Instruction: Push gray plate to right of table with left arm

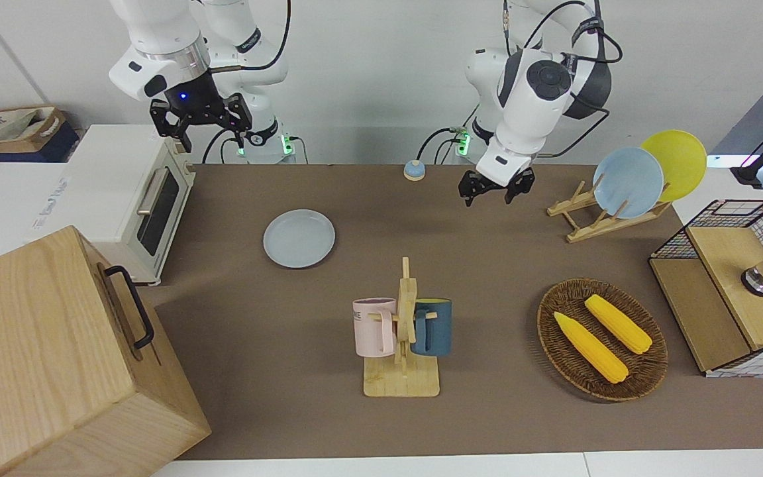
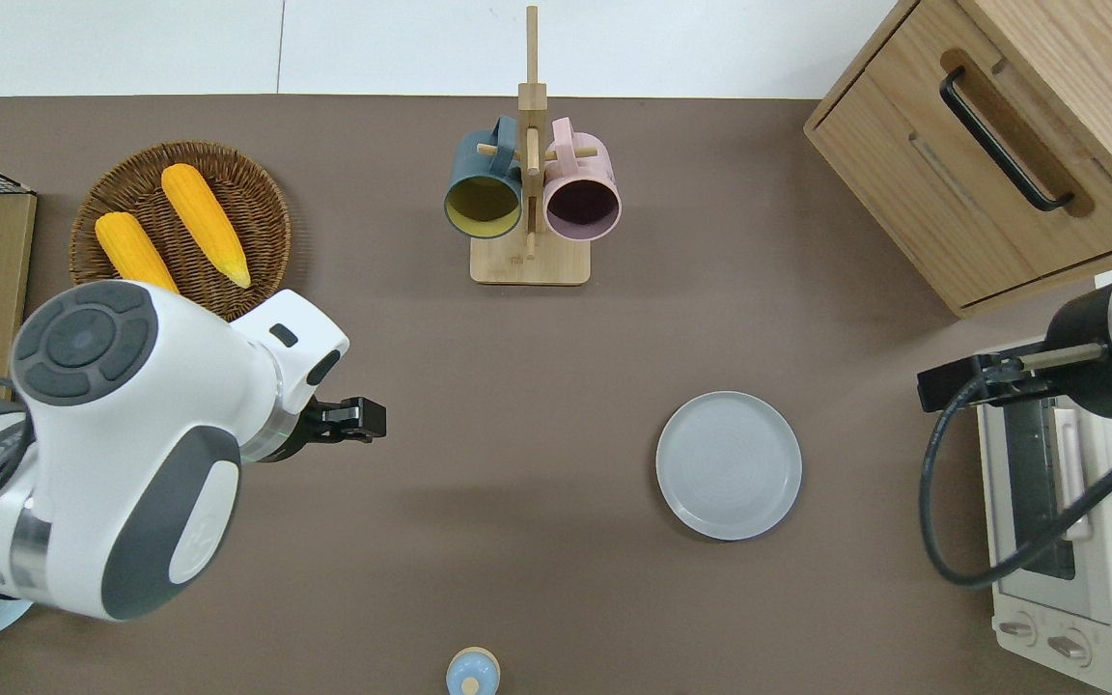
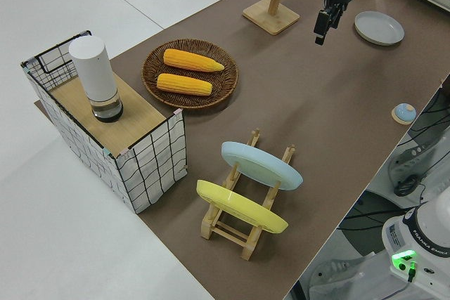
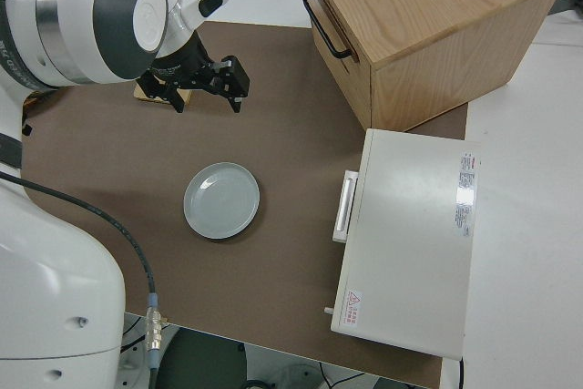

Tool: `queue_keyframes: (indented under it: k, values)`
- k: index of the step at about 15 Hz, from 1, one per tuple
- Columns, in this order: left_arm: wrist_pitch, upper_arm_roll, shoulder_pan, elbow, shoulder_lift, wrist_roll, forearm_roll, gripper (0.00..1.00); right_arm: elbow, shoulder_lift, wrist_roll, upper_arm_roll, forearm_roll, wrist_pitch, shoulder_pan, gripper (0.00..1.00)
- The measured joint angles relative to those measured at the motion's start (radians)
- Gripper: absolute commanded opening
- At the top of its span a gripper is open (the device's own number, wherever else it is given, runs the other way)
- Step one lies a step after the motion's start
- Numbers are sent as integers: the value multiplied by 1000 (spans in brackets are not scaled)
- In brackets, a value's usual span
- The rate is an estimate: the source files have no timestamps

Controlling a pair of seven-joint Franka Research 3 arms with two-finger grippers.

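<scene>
The gray plate (image 2: pixel 729 464) is lying flat toward the table (image 2: pixel 517 386) edge at the right arm's end, likely rigid, light and sliding easily when pushed at its rim, while the left gripper (image 2: pixel 355 421) is hanging well apart, jaws spread.

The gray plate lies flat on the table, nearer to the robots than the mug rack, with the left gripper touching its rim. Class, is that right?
One detail is wrong. The gray plate does lie flat, nearer to the robots than the mug rack, but the left gripper is well clear of it, over bare table toward the left arm's end. The overhead view shows this.
</scene>
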Motion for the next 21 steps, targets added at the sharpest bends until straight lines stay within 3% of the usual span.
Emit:
queue_keyframes:
  k: [10,15,21]
  values:
    - [-63,20,22,130,-14,78,50,991,0,0,0,0,0,0,0,983]
    - [-147,7,21,245,-16,93,50,991,0,0,0,0,0,0,0,983]
    - [-168,-3,21,262,-15,97,50,991,0,0,0,0,0,0,0,983]
